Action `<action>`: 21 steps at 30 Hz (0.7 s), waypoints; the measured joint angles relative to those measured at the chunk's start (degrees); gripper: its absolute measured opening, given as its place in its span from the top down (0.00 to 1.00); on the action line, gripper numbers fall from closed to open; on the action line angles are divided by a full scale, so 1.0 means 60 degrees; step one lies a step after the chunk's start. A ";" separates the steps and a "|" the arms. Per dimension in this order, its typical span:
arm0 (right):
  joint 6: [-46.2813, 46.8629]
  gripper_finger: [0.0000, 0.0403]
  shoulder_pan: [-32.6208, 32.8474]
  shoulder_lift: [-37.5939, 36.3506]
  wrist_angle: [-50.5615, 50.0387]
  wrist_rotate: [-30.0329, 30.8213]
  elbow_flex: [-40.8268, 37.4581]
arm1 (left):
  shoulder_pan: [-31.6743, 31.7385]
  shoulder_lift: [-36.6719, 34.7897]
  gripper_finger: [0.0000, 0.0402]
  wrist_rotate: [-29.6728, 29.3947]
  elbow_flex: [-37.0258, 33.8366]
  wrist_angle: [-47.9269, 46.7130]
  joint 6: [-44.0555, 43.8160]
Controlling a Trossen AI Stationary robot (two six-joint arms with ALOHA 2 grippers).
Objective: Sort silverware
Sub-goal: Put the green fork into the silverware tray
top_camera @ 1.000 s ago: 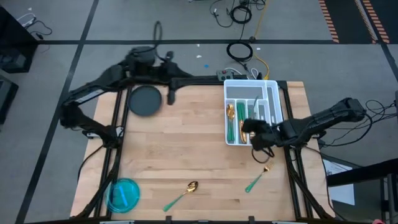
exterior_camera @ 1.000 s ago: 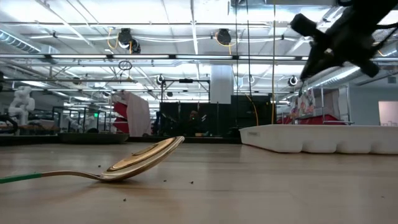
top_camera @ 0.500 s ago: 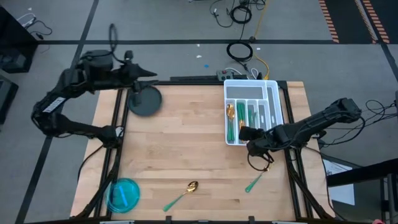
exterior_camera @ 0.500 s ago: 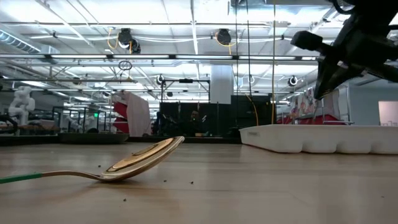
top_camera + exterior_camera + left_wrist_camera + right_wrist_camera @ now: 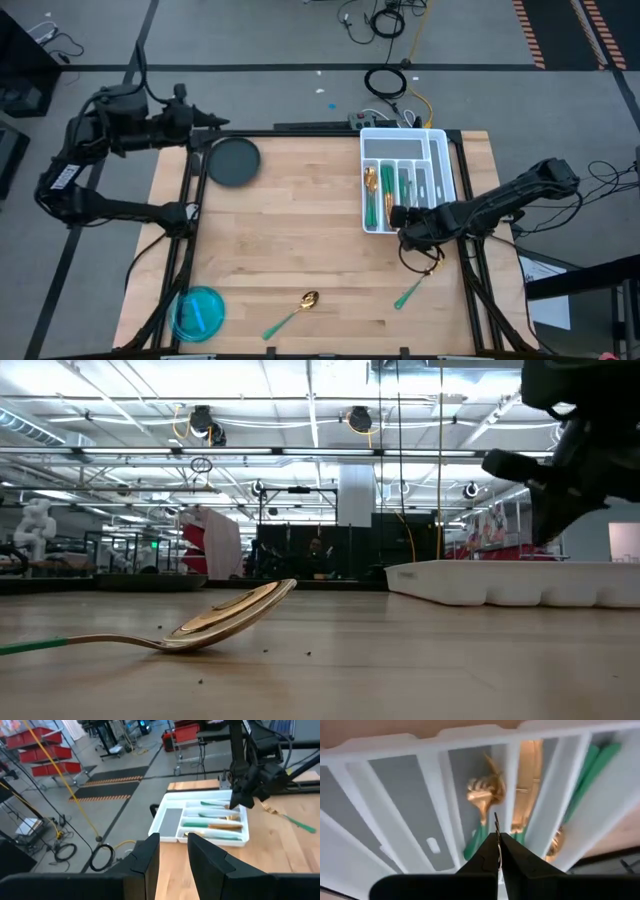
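Hovering at the near edge of the white divided tray, the right pincer has its two fingers closed on a thin piece of silverware, and its wrist view looks straight down on gold heads and green handles lying in the compartments just ahead of it. Sorting looks well advanced but unfinished: most of the silverware sits in the tray, filling several slots; the exact number there cannot be told, since the pieces overlap. Two pieces remain loose on the wooden surface: one fork just below and beside the right pincer, and one spoon farther off toward the front edge. Judging from this, the fork is the likely next pick, the spoon after it. One dark round plate and one blue bowl lie well apart from the right pincer. The left pincer waits off the surface's far left corner, fingers parted and holding nothing.
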 joint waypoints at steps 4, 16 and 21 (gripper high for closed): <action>-0.0230 1.00 -0.0137 0.0018 0.0461 -0.0024 -0.0390 | 0.0001 -0.0287 0.73 -0.0028 -0.0004 -0.0369 -0.0007; -0.1952 1.00 -0.0955 0.0783 0.1792 0.0503 -0.0672 | 0.0003 -0.0928 0.73 -0.0072 -0.0004 -0.0709 -0.0241; -0.2115 1.00 -0.1078 0.0979 0.1797 0.0547 -0.0672 | 0.0002 -0.1225 0.73 -0.0154 -0.0004 -0.1234 -0.0641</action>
